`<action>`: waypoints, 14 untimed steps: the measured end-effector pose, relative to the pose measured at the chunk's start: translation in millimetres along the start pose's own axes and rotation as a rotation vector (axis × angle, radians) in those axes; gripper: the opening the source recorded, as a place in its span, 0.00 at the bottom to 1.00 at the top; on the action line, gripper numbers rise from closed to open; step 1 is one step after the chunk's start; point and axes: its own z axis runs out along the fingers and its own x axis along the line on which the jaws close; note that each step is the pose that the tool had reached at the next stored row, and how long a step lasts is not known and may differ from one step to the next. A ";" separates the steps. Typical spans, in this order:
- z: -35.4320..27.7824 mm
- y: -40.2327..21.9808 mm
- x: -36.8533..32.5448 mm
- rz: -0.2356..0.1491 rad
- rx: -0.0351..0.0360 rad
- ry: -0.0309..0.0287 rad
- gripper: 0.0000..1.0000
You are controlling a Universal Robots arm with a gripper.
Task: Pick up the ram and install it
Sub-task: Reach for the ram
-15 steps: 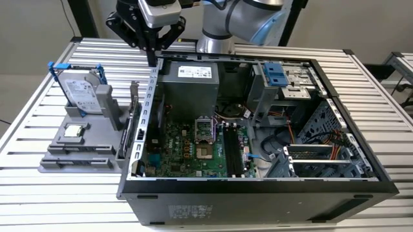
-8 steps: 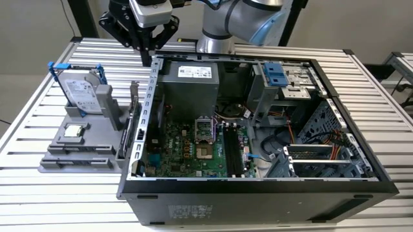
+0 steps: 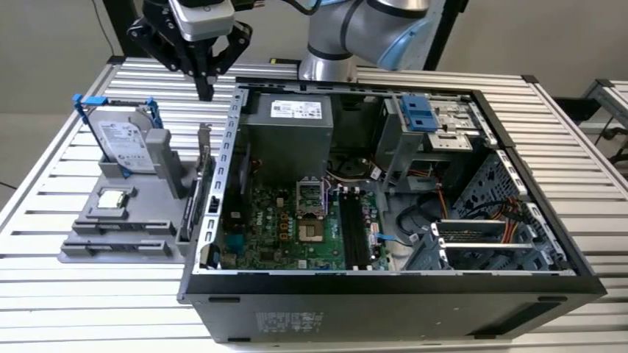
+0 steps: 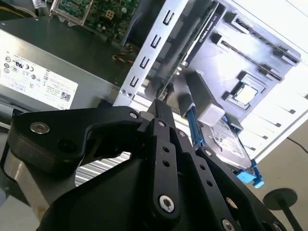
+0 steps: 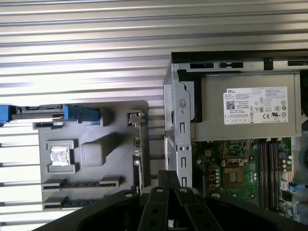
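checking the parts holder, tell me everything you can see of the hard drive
The hard drive is a flat silver metal box with a pale label, held in a blue plastic frame. It stands upright on edge in a slot of the gray holder, at the exterior view's left of the open computer case. Only the holder touches it.

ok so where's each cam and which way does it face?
Exterior view: off the arm, raised, looking down on the open computer case and grey holder; arm and gripper show.
First wrist view: on the wrist, straight down past the gripper onto holder and case.
Second wrist view: on the wrist, slantwise along the gripper toward the holder.
Shared: all show the processor chip.
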 end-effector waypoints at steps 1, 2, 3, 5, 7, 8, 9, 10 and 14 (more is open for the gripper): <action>0.0 -0.1 2.0 0.000 0.0000 0.0000 0.00; -0.1 -0.2 3.8 -0.001 -0.0001 0.0000 0.00; -0.1 -0.4 5.7 -0.002 -0.0001 0.0000 0.00; -0.2 -0.6 9.3 -0.002 -0.0001 0.0001 0.00; -0.2 -0.8 12.3 -0.003 -0.0001 0.0001 0.00; -0.3 -0.9 13.9 -0.003 -0.0001 0.0002 0.00; -0.3 -1.0 15.5 -0.004 -0.0001 0.0001 0.00; -0.3 -1.1 17.1 -0.004 -0.0001 0.0002 0.00; -0.5 -1.6 24.0 -0.005 -0.0001 0.0002 0.00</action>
